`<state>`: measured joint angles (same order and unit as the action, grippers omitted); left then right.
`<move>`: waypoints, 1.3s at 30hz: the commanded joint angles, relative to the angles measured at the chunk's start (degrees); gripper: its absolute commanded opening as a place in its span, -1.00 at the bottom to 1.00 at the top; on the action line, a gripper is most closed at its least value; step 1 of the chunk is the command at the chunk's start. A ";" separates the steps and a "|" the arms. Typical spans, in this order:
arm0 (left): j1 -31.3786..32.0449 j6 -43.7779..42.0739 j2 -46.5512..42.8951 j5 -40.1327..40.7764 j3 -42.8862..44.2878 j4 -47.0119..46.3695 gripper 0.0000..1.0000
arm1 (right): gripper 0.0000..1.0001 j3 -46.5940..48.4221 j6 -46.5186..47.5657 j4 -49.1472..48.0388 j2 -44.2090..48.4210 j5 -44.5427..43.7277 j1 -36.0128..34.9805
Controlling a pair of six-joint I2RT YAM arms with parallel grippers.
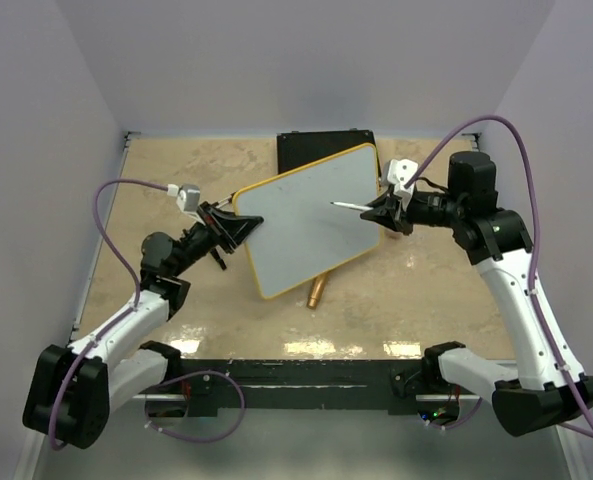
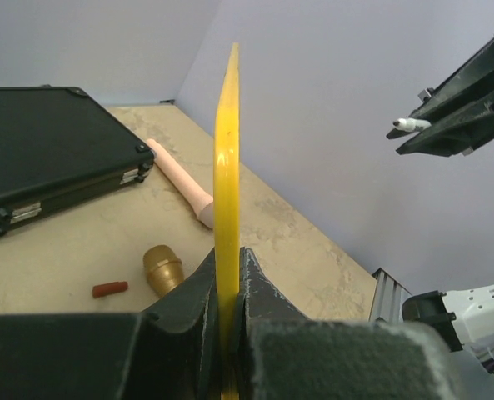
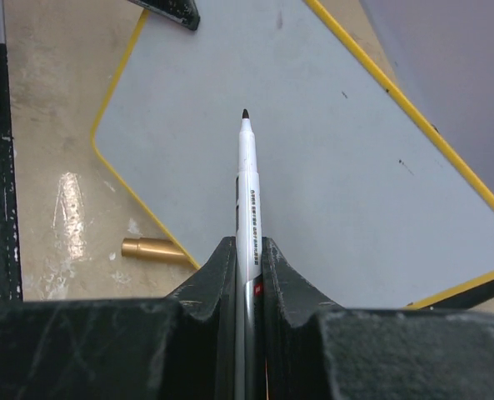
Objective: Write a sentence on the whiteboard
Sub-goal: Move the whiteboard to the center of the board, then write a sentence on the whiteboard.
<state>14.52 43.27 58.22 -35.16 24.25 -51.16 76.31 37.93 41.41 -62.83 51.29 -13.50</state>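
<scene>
- While the left gripper [image 1: 238,228] pinches the left edge of the whiteboard [image 1: 311,220], the board sits in the middle of the top view. It looks lifted and tipped above the table [image 1: 156,200], just in front of the black case [image 1: 321,143].
- The left fingers are closed tight on the yellow frame. In the left wrist view the thin edge is squeezed between them.
- The right gripper [image 1: 381,210] is at the right side of the board. Its fingers are closed tight on the marker [image 1: 351,206], and the cap is off.
- The dark tip points at the pale face, in the upper right part of the board in the top view. I cannot tell if the tip touches the board.
- No words of the sentence show on the board, only a few tiny specks. So I think the writing has not begun.
- To do this step well, the left arm should hold the board very steady, so it does not wobble when the tip pushes.
- The marker should press softly. It needs enough push to leave a line, but not so much that the board slips out of the pinch.
- Starting near one end of the board leaves room for all the words.
- A gold cylinder [image 1: 316,292] lies on the table at the board's lower edge, out of the way.
</scene>
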 commanded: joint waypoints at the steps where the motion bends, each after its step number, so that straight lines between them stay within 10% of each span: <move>1: 7.70 -4.67 -0.91 13.17 0.27 -9.84 -1.00 | -1.00 -1.51 -0.49 0.52 1.83 -4.09 -0.13; 15: 22.38 -11.53 8.49 26.45 -1.13 -18.54 -1.00 | -1.00 -7.75 1.18 -1.59 3.06 -6.11 -0.21; 39: 28.98 -12.07 12.89 34.19 -6.50 -24.78 -1.00 | -1.00 -15.75 -2.86 -11.26 4.99 -7.34 -3.99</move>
<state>42.33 33.28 71.70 -4.10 17.87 -66.28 62.43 37.01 34.59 -59.51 45.41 -16.60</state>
